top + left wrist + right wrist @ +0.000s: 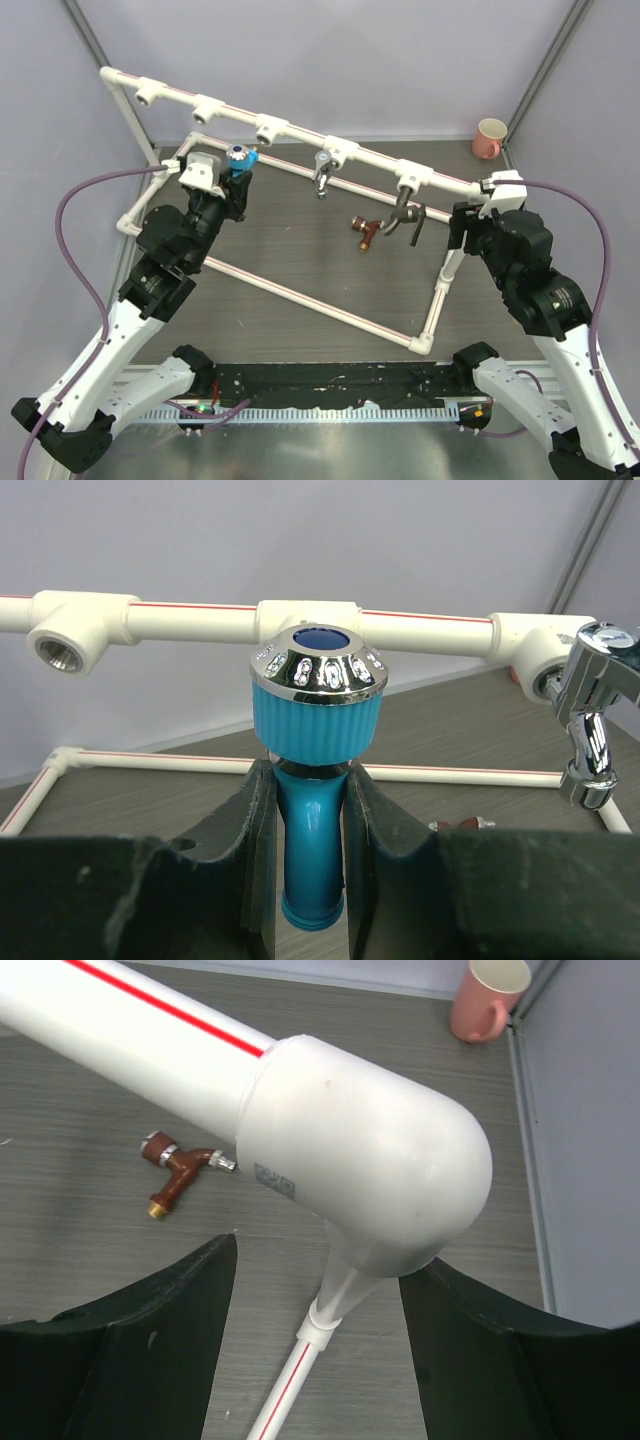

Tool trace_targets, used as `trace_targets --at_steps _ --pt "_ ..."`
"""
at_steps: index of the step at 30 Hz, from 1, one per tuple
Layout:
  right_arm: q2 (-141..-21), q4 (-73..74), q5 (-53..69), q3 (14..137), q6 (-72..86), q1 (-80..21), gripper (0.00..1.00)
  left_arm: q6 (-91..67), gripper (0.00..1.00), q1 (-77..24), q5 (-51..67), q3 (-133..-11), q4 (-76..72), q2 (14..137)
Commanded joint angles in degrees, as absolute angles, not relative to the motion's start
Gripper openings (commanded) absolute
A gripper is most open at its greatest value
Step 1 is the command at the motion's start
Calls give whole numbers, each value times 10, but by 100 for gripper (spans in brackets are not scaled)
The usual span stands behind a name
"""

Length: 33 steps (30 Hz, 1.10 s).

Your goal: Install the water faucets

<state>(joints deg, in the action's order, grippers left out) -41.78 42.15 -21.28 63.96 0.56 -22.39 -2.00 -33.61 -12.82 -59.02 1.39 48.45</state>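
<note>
Pipe frame (300, 297): white tubing marked with a thin red stripe is laid as a rectangle on the table; a raised upper rail is carried on posts.
Tee sockets (147, 92): five white fittings are spaced along the upper rail; a metal-threaded bore is seen in the leftmost ones.
Elbow (370, 1170): a rounded white corner fitting is shown close up, joined to the striped rail and to a thinner post beneath it.
Mug (489, 138): pink, set upright at the table's far right corner.
Table (290, 240): a dark grey wood-grain surface.
Walls (350, 50): pale grey panels are set around the table.
Toothed strip (300, 412): white, laid along the near edge.
</note>
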Motion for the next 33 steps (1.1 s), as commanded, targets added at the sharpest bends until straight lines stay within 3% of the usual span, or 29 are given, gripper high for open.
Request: trace_targets --at_steps 1,10,24,33 --pt "-425 340 -65 626 3 -235 70 18 0 -333 -159 -614 -2 469" --pt "-374 326 -50 583 18 -235 62 25 0 -286 -141 -615 8 483" --pt "-284 242 -78 468 57 -236 54 -73 0 -234 16 -624 -33 519" --pt "-265 232 -86 448 57 -246 45 -75 0 -231 -20 -621 -44 522"
